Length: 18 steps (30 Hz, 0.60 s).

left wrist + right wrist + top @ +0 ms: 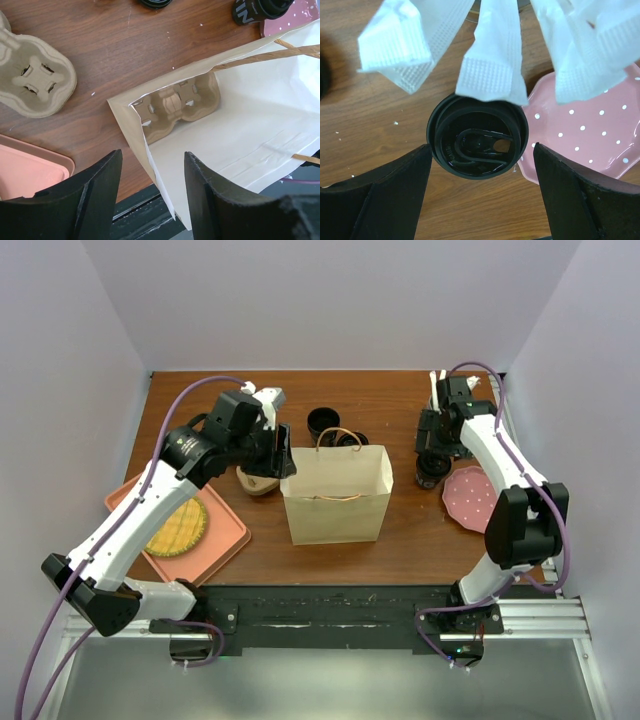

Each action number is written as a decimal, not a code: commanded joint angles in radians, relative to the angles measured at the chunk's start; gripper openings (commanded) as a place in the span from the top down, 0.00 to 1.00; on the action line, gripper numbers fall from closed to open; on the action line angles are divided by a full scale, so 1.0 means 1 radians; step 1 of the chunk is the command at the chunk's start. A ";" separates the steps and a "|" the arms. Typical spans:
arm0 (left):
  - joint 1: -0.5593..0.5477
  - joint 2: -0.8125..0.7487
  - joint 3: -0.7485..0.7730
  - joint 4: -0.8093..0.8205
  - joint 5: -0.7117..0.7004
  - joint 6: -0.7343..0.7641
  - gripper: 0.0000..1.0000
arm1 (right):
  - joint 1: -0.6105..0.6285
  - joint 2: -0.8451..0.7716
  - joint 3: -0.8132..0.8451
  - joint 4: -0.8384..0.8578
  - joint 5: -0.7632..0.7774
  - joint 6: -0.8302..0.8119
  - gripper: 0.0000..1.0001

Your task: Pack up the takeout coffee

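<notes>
Overhead view: the takeout coffee (432, 476) stands upright on the surface (400, 540), lid on. It is at 3 o'clock from the paper bag (335, 502) and apart from it. A pink dotted plate (470, 496) lies just beside the cup at 4 o'clock.

Right pincer (432, 454): directly above the cup. In the right wrist view its jaws are wide, one on each side of the lid, with a gap on both sides and nothing gripped. White textured packets (492, 70) hang across the top of that view.

Left pincer (278, 458): at the bag's 9 o'clock edge. In the left wrist view the jaws are partly spread, with the bag's rim running between them. The rim is not pinched.

Bag contents: one cardboard cup carrier (177, 102) lies flat on the bottom. A second carrier (30, 75) lies on the surface at 10 o'clock from the bag, with a pink tray (25, 167) near it.

A lidless black cup (322, 422) stands at 12 o'clock from the bag.
</notes>
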 commanded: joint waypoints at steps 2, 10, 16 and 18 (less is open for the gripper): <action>0.009 -0.002 0.028 0.015 -0.006 0.008 0.42 | -0.001 0.014 -0.015 0.032 0.004 -0.008 0.13; 0.009 0.007 0.035 0.013 -0.006 0.010 0.42 | 0.001 0.023 -0.023 0.047 -0.017 0.001 0.16; 0.011 0.009 0.036 0.023 -0.006 0.010 0.42 | -0.001 0.032 -0.024 0.047 -0.011 0.003 0.17; 0.009 0.009 0.035 0.021 -0.003 0.010 0.42 | -0.001 0.032 -0.023 0.049 -0.013 0.004 0.19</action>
